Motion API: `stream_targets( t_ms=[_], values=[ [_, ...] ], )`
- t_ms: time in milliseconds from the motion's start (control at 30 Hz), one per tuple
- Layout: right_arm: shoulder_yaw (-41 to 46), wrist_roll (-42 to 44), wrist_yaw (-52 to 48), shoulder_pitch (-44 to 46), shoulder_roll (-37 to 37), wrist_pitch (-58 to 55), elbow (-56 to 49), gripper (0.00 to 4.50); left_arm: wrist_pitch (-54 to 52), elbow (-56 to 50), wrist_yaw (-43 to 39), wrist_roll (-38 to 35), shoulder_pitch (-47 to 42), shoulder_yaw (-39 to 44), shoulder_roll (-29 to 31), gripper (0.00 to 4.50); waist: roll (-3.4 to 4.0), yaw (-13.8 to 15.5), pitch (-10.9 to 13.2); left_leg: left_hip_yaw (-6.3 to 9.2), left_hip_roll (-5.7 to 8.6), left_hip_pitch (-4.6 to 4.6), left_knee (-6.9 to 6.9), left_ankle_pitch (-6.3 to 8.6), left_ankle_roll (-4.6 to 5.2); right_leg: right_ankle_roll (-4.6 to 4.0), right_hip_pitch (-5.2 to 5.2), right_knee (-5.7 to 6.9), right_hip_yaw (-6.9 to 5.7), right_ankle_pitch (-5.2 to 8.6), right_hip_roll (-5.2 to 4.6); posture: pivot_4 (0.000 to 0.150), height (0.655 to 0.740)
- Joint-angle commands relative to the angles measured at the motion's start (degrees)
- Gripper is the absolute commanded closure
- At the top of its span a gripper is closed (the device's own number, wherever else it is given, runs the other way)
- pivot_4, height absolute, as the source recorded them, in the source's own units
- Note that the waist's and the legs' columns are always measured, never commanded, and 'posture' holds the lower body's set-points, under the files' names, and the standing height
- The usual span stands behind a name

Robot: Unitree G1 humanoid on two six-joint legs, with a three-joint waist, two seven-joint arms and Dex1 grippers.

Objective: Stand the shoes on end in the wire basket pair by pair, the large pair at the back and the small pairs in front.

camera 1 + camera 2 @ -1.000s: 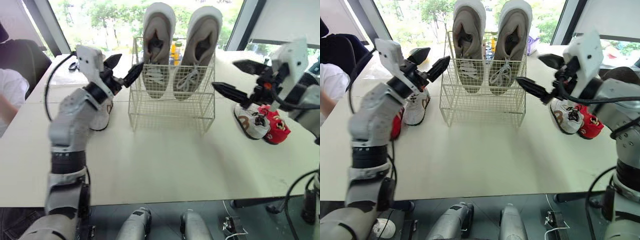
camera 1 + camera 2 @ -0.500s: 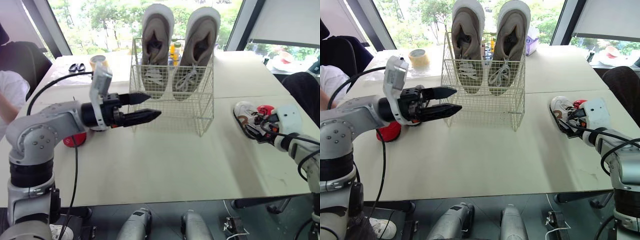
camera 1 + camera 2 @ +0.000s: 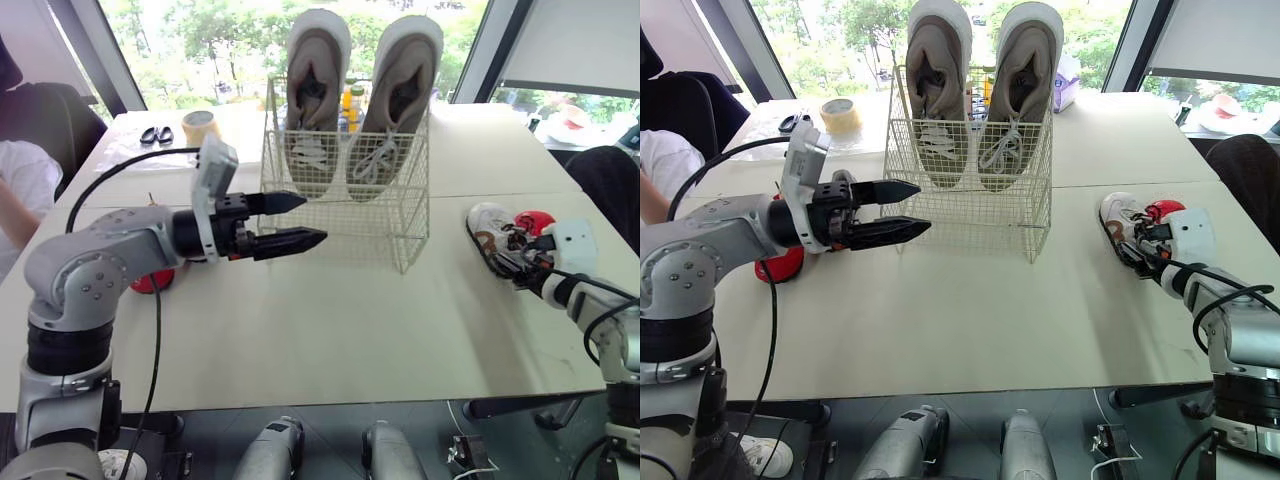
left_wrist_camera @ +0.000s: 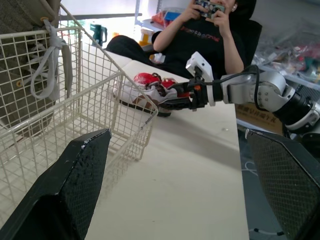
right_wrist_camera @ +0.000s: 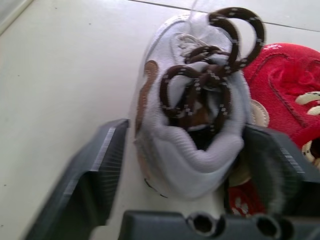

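- Setting: a pale desk (image 3: 330, 330) stands before large windows with green trees beyond. At the left edge of the head view I see a person (image 3: 18, 190) in a white sleeve.
- Wire basket (image 3: 340, 215): white, upright, in the upper centre of the frame.
- Large pair (image 3: 360, 95): two grey-beige shoes stand on end in the basket side by side against its far wall, with their white soles rising above the rim. The front of the basket holds nothing.
- Left end effector (image 3: 312, 218): fingers apart and gripping nothing. It is held level above the desk at centre left of the frame, pointing across the basket's front left corner.
- Right end effector (image 5: 186, 131): low over the desk at the right edge of the head view, fingers apart. One finger lies on each side of the white shoe (image 3: 495, 238), at its heel end. I cannot tell whether either finger touches it.
- White shoe: small, with brown laces, lying on the desk to the right of the basket and well apart from it.
- Red shoe (image 3: 533, 220): small, touching the white shoe on its far right side.
- Second red shoe (image 3: 152, 280): at centre left, mostly hidden behind the left arm.
- Upper left of the frame: a tape roll (image 3: 201, 124) and scissors (image 3: 155, 133) lie on the desk.
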State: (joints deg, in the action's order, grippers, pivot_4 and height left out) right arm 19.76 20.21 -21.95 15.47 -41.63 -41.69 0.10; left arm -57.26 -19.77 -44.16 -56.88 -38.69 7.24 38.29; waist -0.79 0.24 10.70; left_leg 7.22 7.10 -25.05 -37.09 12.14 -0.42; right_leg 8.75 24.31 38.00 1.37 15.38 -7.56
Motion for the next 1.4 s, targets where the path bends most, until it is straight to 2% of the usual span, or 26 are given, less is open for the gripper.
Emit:
stream_targets(
  t_ms=[33,100,133,167,267,533,667,800,933,1133,1300,1400],
  values=[
    [-0.1,-0.1,-0.9,0.9,0.2,0.4,-0.8,2.87,1.4,0.0,-0.8,1.4,-1.0,-0.6,0.8,0.00,0.00,0.0,0.0,0.00,0.00,0.01,0.02,0.00,0.00,0.00,0.00,0.00,0.00,0.00,0.00,0.150,0.7400],
    [-0.3,0.0,-1.4,1.2,-0.4,0.1,-2.5,3.90,0.6,1.5,-0.2,0.9,-2.1,0.1,0.4,0.00,0.00,0.0,0.0,0.00,-0.01,0.02,0.03,0.00,0.00,0.00,0.00,0.00,0.00,0.00,0.00,0.150,0.7400],
    [-0.3,0.1,-1.8,1.3,-0.8,0.3,-3.7,4.30,0.3,2.3,0.2,0.6,-2.7,0.4,0.2,0.00,0.00,0.0,0.0,0.00,-0.01,0.02,0.03,0.00,0.00,0.00,0.00,0.00,0.00,0.00,0.00,0.150,0.7400],
    [-0.3,-0.1,-2.2,1.6,-1.4,1.2,-5.3,4.49,-0.1,3.5,0.5,0.2,-3.5,1.0,0.0,0.00,0.00,0.0,0.0,0.00,0.00,0.02,0.03,0.00,0.00,0.00,0.00,0.00,0.00,0.00,0.00,0.150,0.7400],
    [0.6,-0.5,-3.7,3.7,-2.9,5.6,-10.1,4.49,-1.0,7.5,1.6,-0.5,-5.9,2.4,-0.2,0.00,0.07,0.0,0.0,0.00,0.00,0.02,0.04,0.01,0.01,0.00,0.02,0.00,0.00,0.00,0.00,0.150,0.7400],
    [4.3,4.7,-5.6,18.7,-5.3,11.6,-21.7,4.49,-3.5,20.8,-1.2,-1.2,-13.4,4.5,0.7,0.00,0.10,-0.7,0.1,0.05,0.00,0.00,0.09,0.00,-0.01,0.01,0.03,-0.05,-0.06,0.01,0.00,0.150,0.7400],
    [0.6,6.2,-11.7,23.2,-8.3,15.0,-26.7,4.49,-4.4,28.3,-4.4,-1.1,-18.7,5.2,1.6,0.00,0.10,-0.9,0.1,0.04,0.01,-0.02,0.06,0.01,0.00,0.01,0.02,-0.10,-0.06,0.01,-0.01,0.150,0.7400],
    [-6.3,3.7,-17.0,23.4,-10.2,19.5,-30.1,4.49,-5.3,31.1,-8.0,-0.5,-21.4,4.1,2.2,0.00,0.10,-1.2,0.1,0.04,-0.01,-0.02,0.07,0.01,0.01,0.01,0.03,-0.10,-0.07,0.01,0.01,0.150,0.7400],
    [-12.6,-2.4,-22.3,21.2,-11.1,28.2,-29.6,4.49,-5.6,31.5,-10.7,0.6,-22.5,2.9,2.4,0.00,0.10,-1.1,0.1,0.03,0.00,-0.02,0.06,0.00,0.00,0.01,0.04,-0.09,-0.07,0.01,0.00,0.150,0.7400],
    [-17.2,-7.6,-26.4,22.0,-9.9,38.5,-27.0,4.49,-6.7,30.9,-11.9,1.4,-23.1,2.5,1.4,0.00,0.10,-1.1,0.1,0.03,0.01,-0.02,0.05,0.00,-0.01,0.01,0.06,-0.07,-0.07,0.01,0.00,0.150,0.7400],
    [-19.3,-8.7,-28.3,23.6,-8.5,41.8,-25.8,4.49,-7.3,29.9,-13.1,2.4,-22.3,1.1,1.0,0.00,0.10,-1.1,0.1,0.03,0.01,-0.02,0.05,0.00,-0.02,0.01,0.06,-0.07,-0.06,0.01,0.00,0.150,0.7400],
    [-19.8,-9.2,-28.7,24.8,-7.8,42.6,-25.0,4.50,-7.3,28.2,-15.0,3.0,-20.7,-0.9,1.5,0.81,0.10,-1.1,0.1,0.03,0.01,-0.02,0.05,0.00,-0.02,0.01,0.06,-0.07,-0.06,0.01,0.00,0.150,0.7400]
  ],
)
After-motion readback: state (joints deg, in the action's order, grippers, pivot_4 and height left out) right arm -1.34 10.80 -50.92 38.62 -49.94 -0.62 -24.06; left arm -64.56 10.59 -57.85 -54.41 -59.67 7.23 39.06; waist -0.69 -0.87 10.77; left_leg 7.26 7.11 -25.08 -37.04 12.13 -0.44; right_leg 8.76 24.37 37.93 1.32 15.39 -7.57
